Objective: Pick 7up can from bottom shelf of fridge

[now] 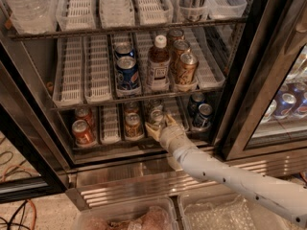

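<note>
The fridge point(243, 85) stands open with its black door frame at the right. On the bottom shelf point(110, 124), in the white lane trays, the 7up can point(155, 117) stands upright at the front of the middle lane, with another pale can behind it. My gripper point(161, 127) reaches in from the lower right on a white arm point(230, 176) and sits right at the 7up can's front and right side, at shelf level. The gripper hides the can's lower part.
On the bottom shelf are red-orange cans point(82, 132) at the left, an orange-gold can point(133, 124) and dark blue cans point(203, 115) at the right. The rack above holds a blue can point(127, 73), a bottle point(158, 63) and gold cans point(186, 68). Clear bins point(124, 217) lie on the floor below.
</note>
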